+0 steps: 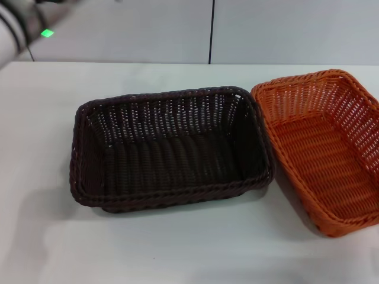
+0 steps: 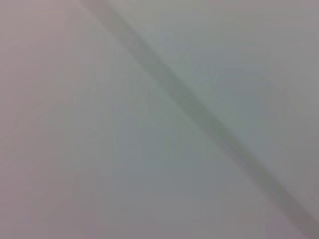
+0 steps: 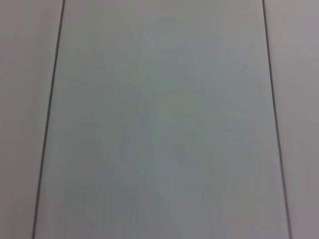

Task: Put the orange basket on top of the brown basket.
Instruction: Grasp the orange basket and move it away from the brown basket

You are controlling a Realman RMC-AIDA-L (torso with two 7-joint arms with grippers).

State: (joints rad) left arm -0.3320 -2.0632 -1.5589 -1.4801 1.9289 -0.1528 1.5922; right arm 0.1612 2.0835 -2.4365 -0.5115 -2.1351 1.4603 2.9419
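The brown basket (image 1: pixel 172 148) stands empty in the middle of the white table in the head view. The orange basket (image 1: pixel 325 148) stands empty just to its right, its far left corner touching the brown basket's right rim, and runs off the right edge of the view. Part of my left arm (image 1: pixel 23 26) with a green light shows at the top left corner, raised above the table. Neither gripper shows in any view. The two wrist views show only plain grey wall panels with dark seams.
The white table (image 1: pixel 177 248) stretches to the front and left of the baskets. A grey panelled wall (image 1: pixel 148 29) with a dark vertical seam stands behind the table's far edge.
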